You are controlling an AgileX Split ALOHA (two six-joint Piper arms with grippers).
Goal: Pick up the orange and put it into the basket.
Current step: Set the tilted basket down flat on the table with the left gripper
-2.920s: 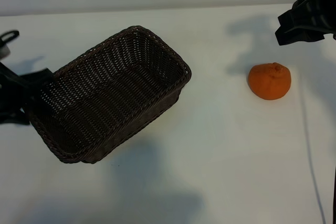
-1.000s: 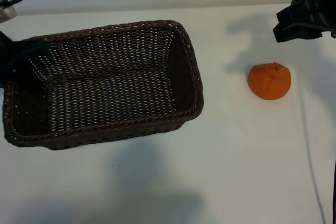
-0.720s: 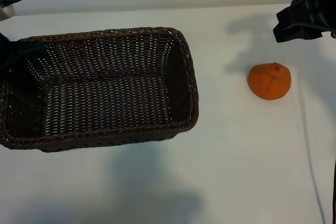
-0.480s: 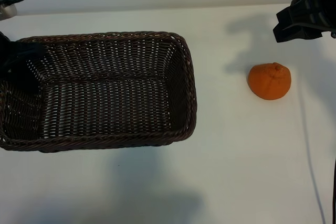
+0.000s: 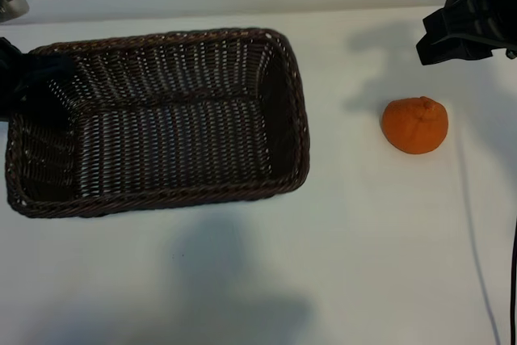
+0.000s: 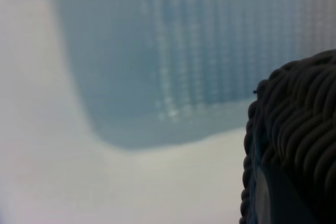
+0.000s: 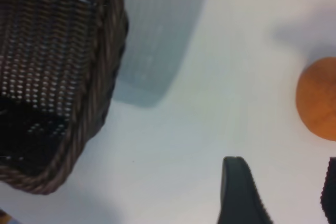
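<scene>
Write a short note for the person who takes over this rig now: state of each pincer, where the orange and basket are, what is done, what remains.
Left pincer: shut on the basket's left end wall, holding it lifted; its shadow lies on the table below.
Right pincer: open, empty, above the table behind the orange.
Orange: on the table, right of the basket, clear of it, untouched.
Done: basket held up. Nothing in it.
Left: right pincer must grasp the orange, carry it left, and release it into the basket.
</scene>
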